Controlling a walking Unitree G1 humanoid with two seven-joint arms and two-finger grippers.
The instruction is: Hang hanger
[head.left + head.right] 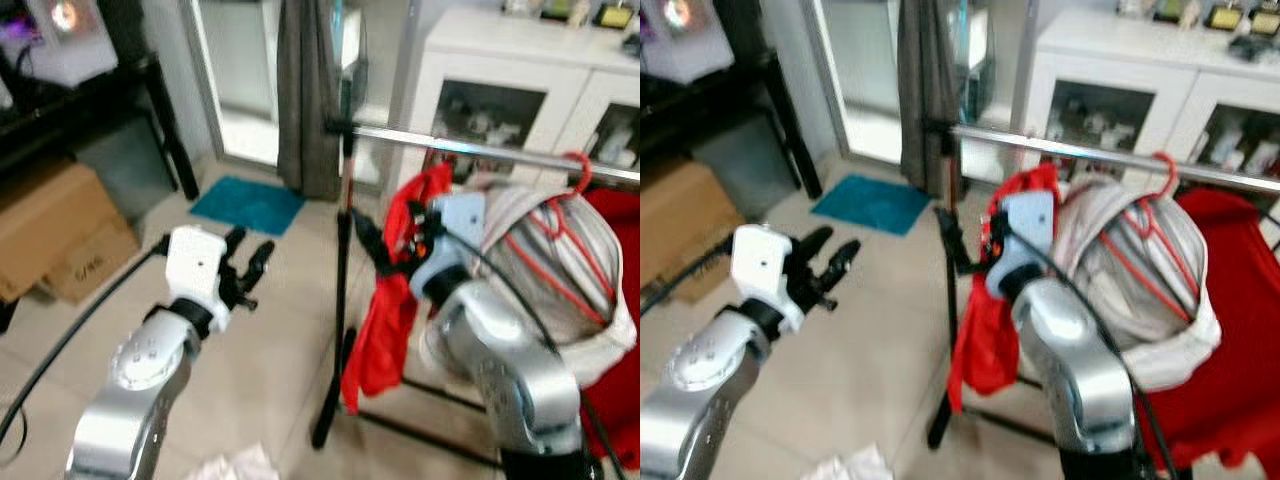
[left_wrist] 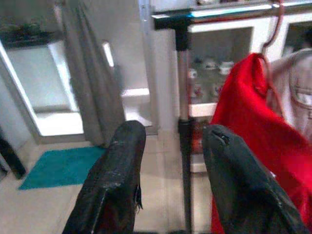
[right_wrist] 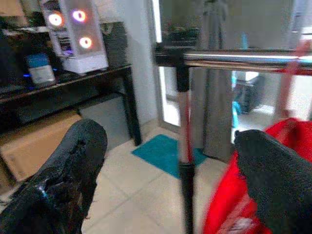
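Red hanger point(image 1: 560, 225) hooked on the chrome rail point(image 1: 480, 148) at right of frame, carrying a striped garment point(image 1: 1160, 270). Right gripper point(image 1: 372, 240) spread wide beside the red garment point(image 1: 385, 320); left gripper point(image 1: 247, 262) parted, centre-left. Lit computer tower point(image 3: 73, 31) upper left from the right wrist.

I am seeing the rail point(image 1: 480, 150) running off the picture's right edge. The right gripper's point(image 1: 372, 243) fingertips are lying blurred against the red garment point(image 1: 385, 320), so I am not judging contact.

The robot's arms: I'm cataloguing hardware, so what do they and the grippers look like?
Both arms are rounded silver shells with black joints. The left gripper has a white wrist block, the right gripper a pale blue-white one; each has two long black fingers and a black cable.
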